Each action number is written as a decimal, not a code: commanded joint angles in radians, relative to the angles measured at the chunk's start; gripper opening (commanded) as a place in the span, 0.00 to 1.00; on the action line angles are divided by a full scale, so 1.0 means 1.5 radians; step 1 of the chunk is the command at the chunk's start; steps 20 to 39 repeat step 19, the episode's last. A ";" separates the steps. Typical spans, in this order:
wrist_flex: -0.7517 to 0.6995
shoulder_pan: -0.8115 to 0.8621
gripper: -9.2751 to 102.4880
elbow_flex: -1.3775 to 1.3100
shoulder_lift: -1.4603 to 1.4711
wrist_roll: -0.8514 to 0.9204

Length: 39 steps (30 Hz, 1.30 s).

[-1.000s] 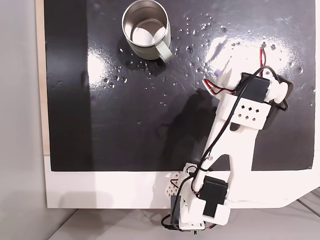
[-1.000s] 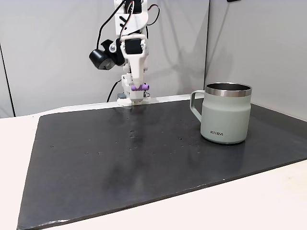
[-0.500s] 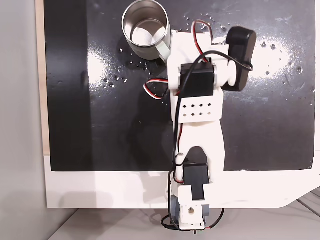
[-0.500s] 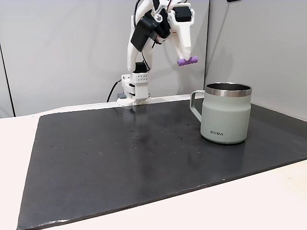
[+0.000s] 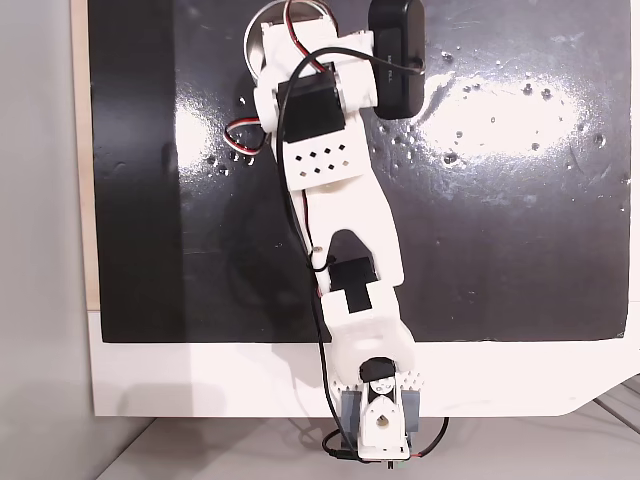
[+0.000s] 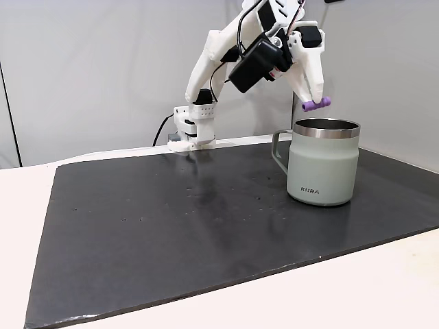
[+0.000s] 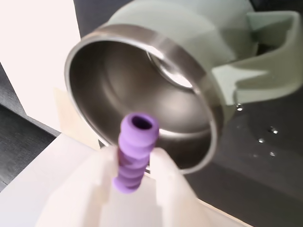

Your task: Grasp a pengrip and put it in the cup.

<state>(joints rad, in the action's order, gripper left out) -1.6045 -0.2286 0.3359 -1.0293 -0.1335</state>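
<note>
The pengrip (image 7: 135, 151), a small purple ribbed cylinder, is clamped between my white fingers (image 7: 163, 170) in the wrist view. My gripper (image 7: 133, 165) is shut on it and hangs just above the cup (image 7: 142, 90), whose shiny steel inside lies open right under the pengrip. In a fixed view from the side, the gripper (image 6: 314, 101) holds the pengrip (image 6: 319, 103) a little above the near-left part of the rim of the pale mug (image 6: 322, 168). The mug's handle (image 6: 278, 147) points left there. In the fixed view from above, my arm (image 5: 330, 170) covers most of the cup.
A black glossy mat (image 6: 171, 219) covers the white table, and the cup stands near its far right in the side view. The arm's base (image 6: 195, 127) sits at the mat's back edge. Grey walls stand behind.
The arm has swung across the mat from the far side to above the cup, carrying the pengrip with it. The gripper stayed shut on it.
</note>
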 commanded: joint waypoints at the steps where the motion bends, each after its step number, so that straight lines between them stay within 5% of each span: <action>1: 0.016 -0.014 0.08 -0.060 0.011 0.004; 7: 0.019 -0.026 0.09 -0.069 0.035 0.004; 12: 0.010 -0.021 0.30 -0.073 0.035 0.003; 39: 0.004 -0.016 0.30 -0.075 0.028 0.004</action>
